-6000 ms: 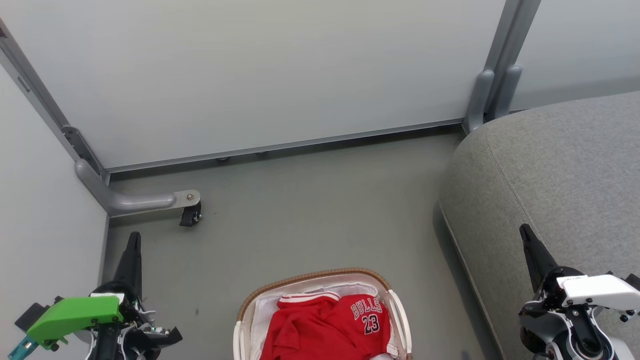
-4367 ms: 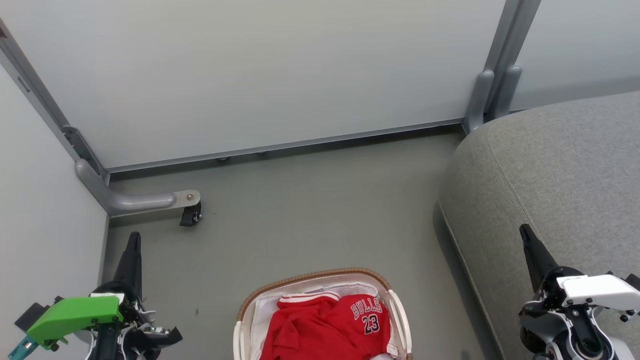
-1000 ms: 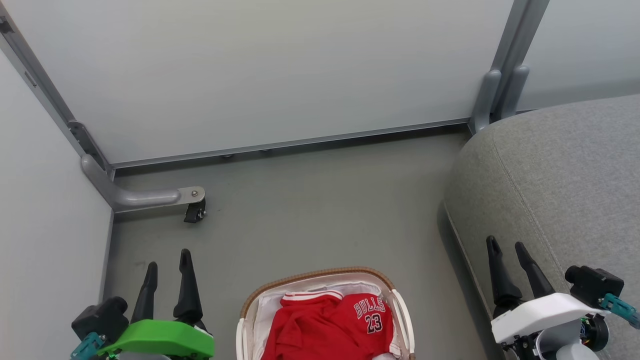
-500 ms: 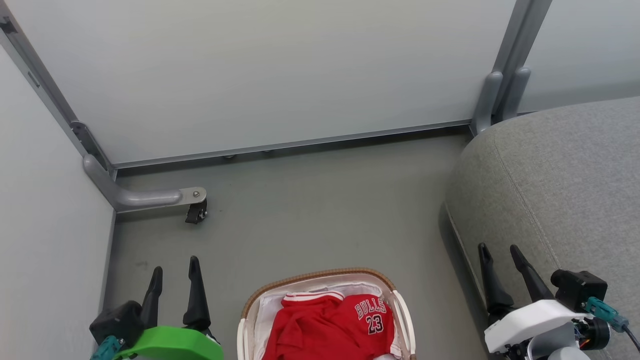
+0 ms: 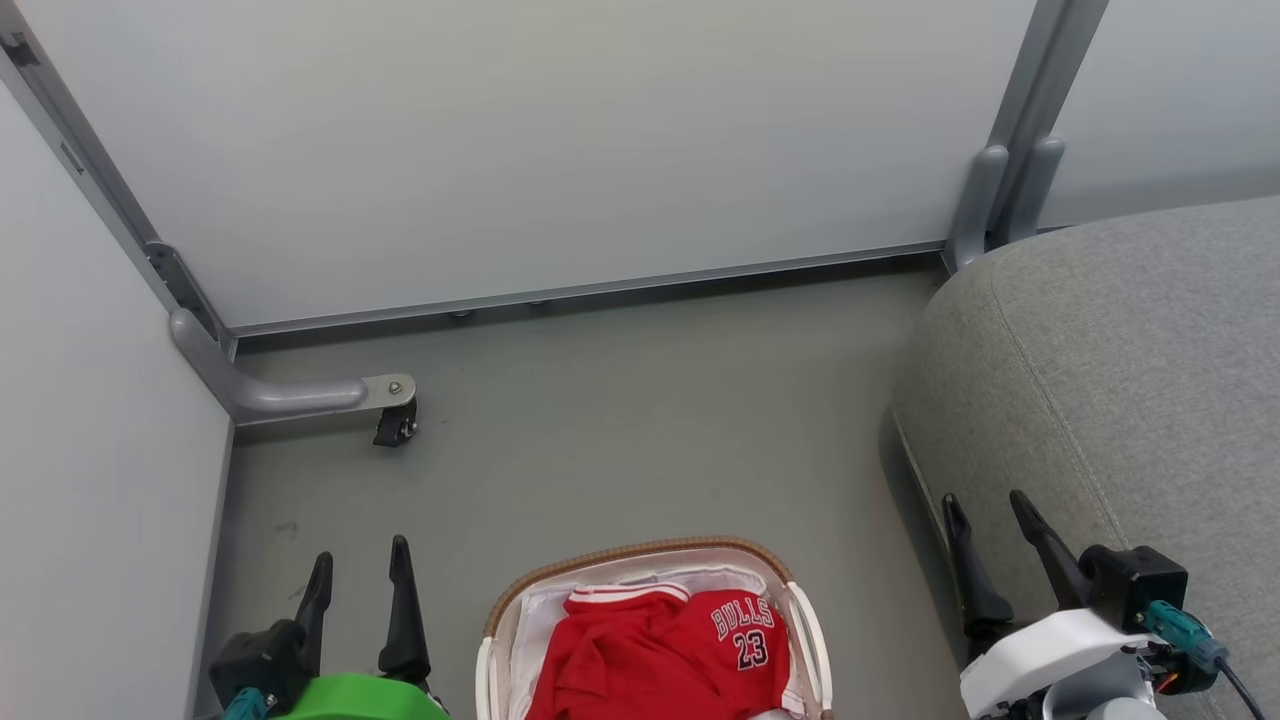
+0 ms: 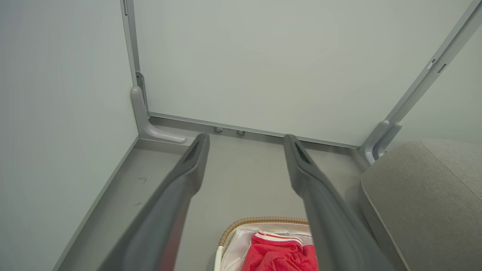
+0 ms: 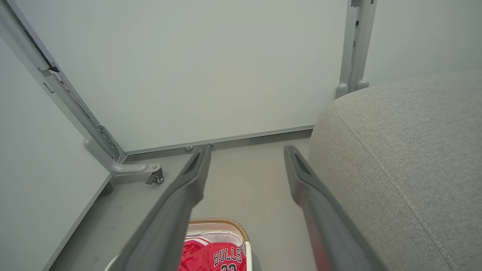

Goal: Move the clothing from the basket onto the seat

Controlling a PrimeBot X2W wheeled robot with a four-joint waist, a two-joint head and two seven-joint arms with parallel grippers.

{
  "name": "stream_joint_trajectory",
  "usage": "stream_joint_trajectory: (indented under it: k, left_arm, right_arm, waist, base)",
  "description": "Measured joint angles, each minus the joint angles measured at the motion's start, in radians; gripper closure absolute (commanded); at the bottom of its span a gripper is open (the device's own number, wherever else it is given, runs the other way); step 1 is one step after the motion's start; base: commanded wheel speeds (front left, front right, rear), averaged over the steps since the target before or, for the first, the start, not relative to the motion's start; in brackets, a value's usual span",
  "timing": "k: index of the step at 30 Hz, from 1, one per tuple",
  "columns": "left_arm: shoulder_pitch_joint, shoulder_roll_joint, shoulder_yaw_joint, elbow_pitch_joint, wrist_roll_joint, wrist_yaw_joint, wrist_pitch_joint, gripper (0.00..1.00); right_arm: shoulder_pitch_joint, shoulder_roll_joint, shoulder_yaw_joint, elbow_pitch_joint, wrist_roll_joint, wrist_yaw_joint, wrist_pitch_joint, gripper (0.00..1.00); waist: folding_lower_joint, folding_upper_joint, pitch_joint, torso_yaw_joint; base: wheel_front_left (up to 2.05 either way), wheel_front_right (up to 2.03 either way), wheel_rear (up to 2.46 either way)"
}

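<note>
Left gripper and right gripper are held empty, fingers spread, flanking the basket, presumably readied for reaching in. The clothing is bunched inside, between them. The seat is found just beside the right gripper, outboard.

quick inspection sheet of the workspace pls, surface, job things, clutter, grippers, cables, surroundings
surface: grey floor, smooth, small dark scuff near the left wall
job's things: red clothing, BULLS 23 print facing up, lies inside the basket; the basket stands on the floor, apart from the seat; no clothing on the visible part of the seat
clutter: nothing seen
grippers: left gripper open, holding nothing, left of the basket; right gripper open, holding nothing, at the seat's near edge
cables: dark cable from a teal plug at the right wrist
surroundings: pale panel walls; metal foot with caster
</note>
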Motion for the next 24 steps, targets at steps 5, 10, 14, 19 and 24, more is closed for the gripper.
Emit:
stream_joint_trajectory:
  k: [5,10,14,19,24]
  left_arm:
    - [0.000,0.000,-0.007,0.003,0.029,0.003,-0.011,0.00]
    - [0.001,0.001,-0.012,0.007,0.062,0.005,-0.019,0.00]
    - [0.001,0.001,-0.018,0.011,0.082,0.007,-0.027,0.00]
    - [0.003,0.001,-0.023,0.012,0.118,0.009,-0.037,0.00]
    - [0.006,0.001,-0.029,0.014,0.139,0.013,-0.045,0.00]
  right_arm:
    - [0.005,0.000,0.004,0.001,-0.035,0.000,-0.010,0.00]
    - [0.005,-0.001,0.007,0.001,-0.072,0.000,-0.019,0.00]
    - [0.006,-0.001,0.010,-0.003,-0.096,0.000,-0.026,0.00]
    - [0.008,-0.002,0.017,-0.007,-0.132,0.000,-0.036,0.00]
    - [0.009,-0.002,0.020,-0.007,-0.157,0.000,-0.042,0.00]
  waist:
    - [0.0000,0.0000,0.000,0.002]
    - [0.0000,0.0000,0.000,0.006]
    - [0.0000,0.0000,0.000,0.009]
    - [0.0000,0.0000,0.003,0.010]
    - [0.0000,0.0000,0.005,0.009]
  base:
    - [0.00,0.00,0.00]
    - [0.00,0.00,0.00]
    - [0.00,0.00,0.00]
    - [0.00,0.00,0.00]
    - [0.00,0.00,0.00]
